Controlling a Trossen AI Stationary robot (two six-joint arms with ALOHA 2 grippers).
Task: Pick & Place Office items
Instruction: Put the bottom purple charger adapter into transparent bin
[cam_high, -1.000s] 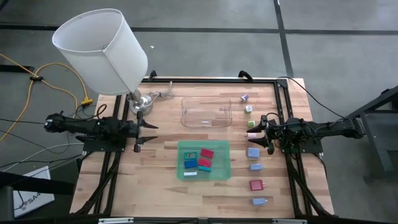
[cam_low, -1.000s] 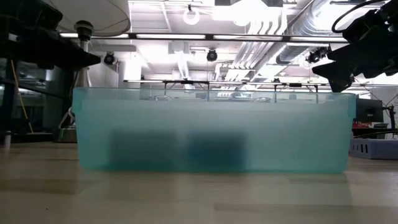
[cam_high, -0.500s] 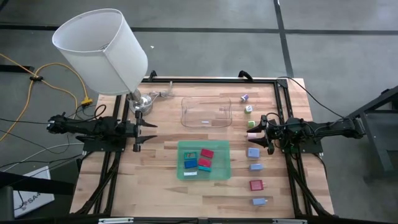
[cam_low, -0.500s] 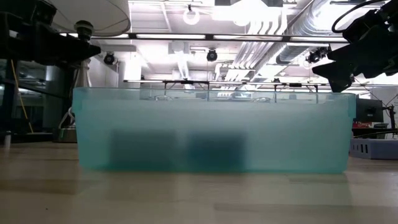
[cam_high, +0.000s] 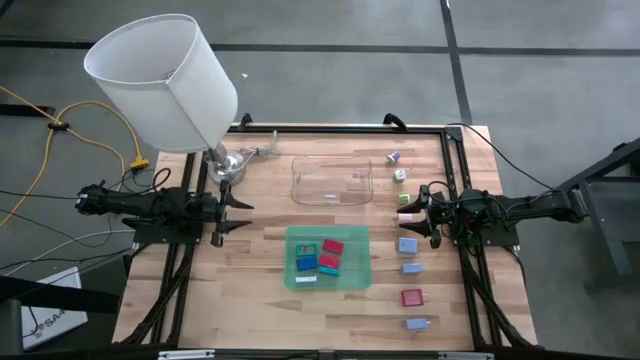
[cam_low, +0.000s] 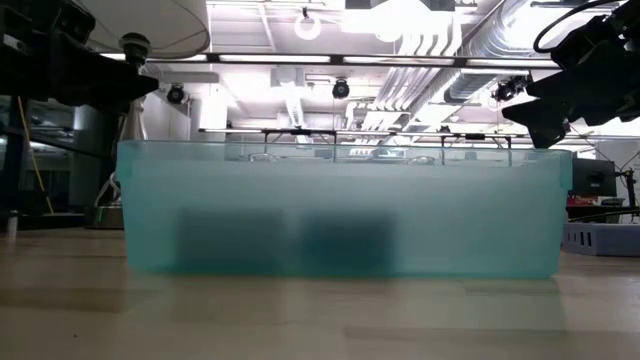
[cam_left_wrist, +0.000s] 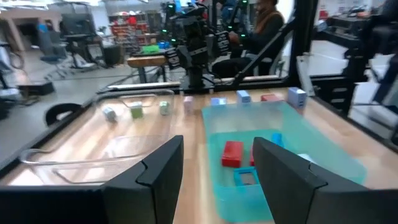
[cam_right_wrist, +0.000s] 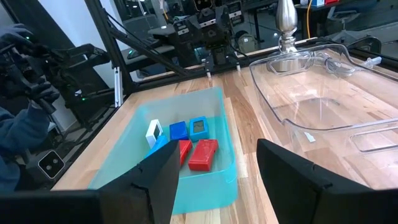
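Note:
The green translucent tray (cam_high: 296, 240) stands at the table's middle near side and holds several office items: red (cam_high: 333, 245), blue (cam_high: 306, 264), teal and white blocks, seen also in the left wrist view as a red block (cam_left_wrist: 232, 152). More office items, pale blue (cam_high: 407, 244), red (cam_high: 412, 297), green (cam_high: 404, 199) and purple (cam_high: 393, 157), lie in a row on the wood along the right side. My left gripper (cam_high: 245, 213) hangs open at the left edge. At the right edge my right gripper (cam_high: 412, 214) is open too, above that row. Neither holds anything.
A clear plastic tray (cam_high: 332, 182) stands behind the green one. A lamp with a large white shade (cam_high: 165, 80) and chrome foot (cam_high: 228, 165) stands at the far left corner, close to my left arm. Black rails (cam_high: 455, 180) frame the table.
My left gripper has rolled a little about its own pointing line while staying in place and open. Nothing else has moved.

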